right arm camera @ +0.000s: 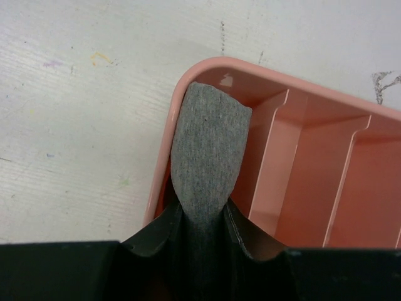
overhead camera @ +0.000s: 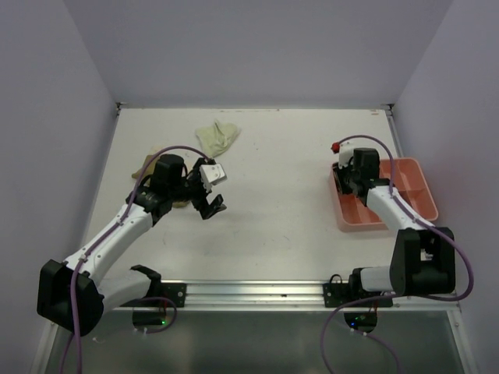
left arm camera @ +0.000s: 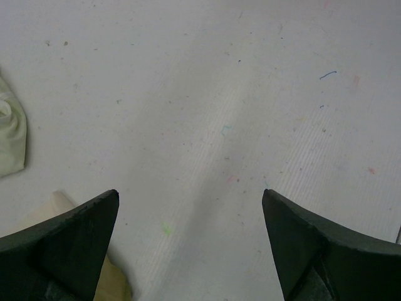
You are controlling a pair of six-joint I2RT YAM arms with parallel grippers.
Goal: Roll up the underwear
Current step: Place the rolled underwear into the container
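My right gripper [overhead camera: 348, 181] is shut on the grey underwear [right arm camera: 208, 141], a rolled piece that stands in the leftmost compartment of the salmon-pink tray [right arm camera: 276, 81]; the same gripper shows in the right wrist view [right arm camera: 203, 210]. My left gripper [overhead camera: 209, 199] is open and empty above bare table [left arm camera: 190, 191]. The pale yellow-green underwear [overhead camera: 217, 136] lies crumpled at the back and shows at the left edge of the left wrist view [left arm camera: 9, 138]. An olive-tan and cream heap [overhead camera: 146, 167] lies partly under the left arm, with its edge beside the left finger [left arm camera: 57, 207]. No dark red garment can be made out for certain.
The tray [overhead camera: 413, 162] sits at the right near the side wall and has several compartments, the others without cloth. A small red thing [overhead camera: 336, 146] sits on top of the right gripper. Walls close the table on three sides. A metal rail [overhead camera: 249, 292] runs along the near edge.
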